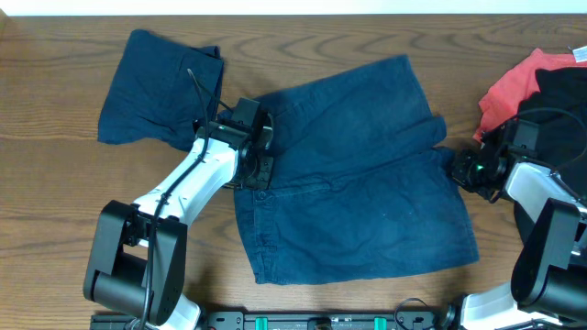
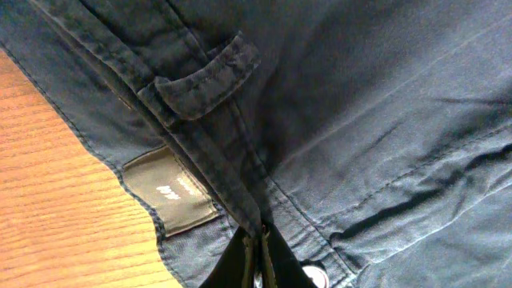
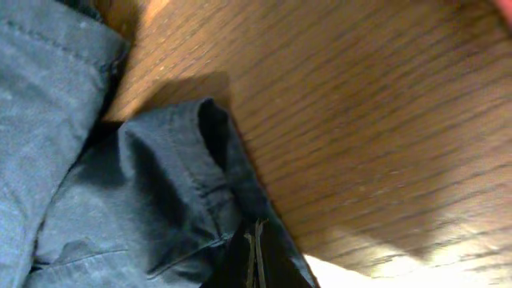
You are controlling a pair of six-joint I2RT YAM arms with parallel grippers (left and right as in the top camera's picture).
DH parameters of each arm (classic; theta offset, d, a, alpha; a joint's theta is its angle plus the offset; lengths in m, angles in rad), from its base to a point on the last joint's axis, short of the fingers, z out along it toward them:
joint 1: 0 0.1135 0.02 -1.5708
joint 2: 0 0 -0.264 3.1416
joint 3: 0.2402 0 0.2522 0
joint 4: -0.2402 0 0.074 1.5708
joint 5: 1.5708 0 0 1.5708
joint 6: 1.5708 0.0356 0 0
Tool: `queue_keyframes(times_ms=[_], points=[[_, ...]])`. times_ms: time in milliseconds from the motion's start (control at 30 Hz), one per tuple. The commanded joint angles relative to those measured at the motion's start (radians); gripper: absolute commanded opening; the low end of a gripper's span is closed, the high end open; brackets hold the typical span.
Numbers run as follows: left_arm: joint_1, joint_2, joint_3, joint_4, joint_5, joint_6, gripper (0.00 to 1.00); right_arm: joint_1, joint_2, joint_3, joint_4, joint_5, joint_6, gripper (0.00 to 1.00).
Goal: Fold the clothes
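The dark navy shorts (image 1: 358,183) lie spread across the middle of the table, waistband to the left. My left gripper (image 1: 261,151) is shut on the waistband; the left wrist view shows the jaws (image 2: 260,252) pinching the fabric next to a belt loop (image 2: 204,84), a tan label (image 2: 170,192) and a metal snap (image 2: 318,276). My right gripper (image 1: 456,168) is shut on the shorts' right leg edge; in the right wrist view the jaws (image 3: 254,252) pinch the folded hem (image 3: 184,176). A second navy piece (image 1: 156,87) lies at the back left.
A coral-red garment (image 1: 514,87) and a black one (image 1: 564,92) are heaped at the back right, just behind my right arm. Bare wooden table (image 1: 55,183) shows to the left and between the shorts and the heap.
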Motion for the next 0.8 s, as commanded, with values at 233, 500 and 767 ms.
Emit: queue_keyframes(times_ms=[233, 500, 767], points=[[0.005, 0.003, -0.005, -0.006, -0.011, -0.009, 0.06, -0.034, -0.005, -0.011, 0.04, 0.034, 0.0, 0.01], [0.005, 0.003, -0.005, -0.002, -0.011, -0.009, 0.06, -0.034, -0.005, -0.013, 0.01, -0.033, -0.011, 0.01], [0.005, 0.003, -0.005, -0.002, -0.011, -0.009, 0.06, -0.034, -0.005, -0.013, 0.017, -0.106, -0.041, 0.01]])
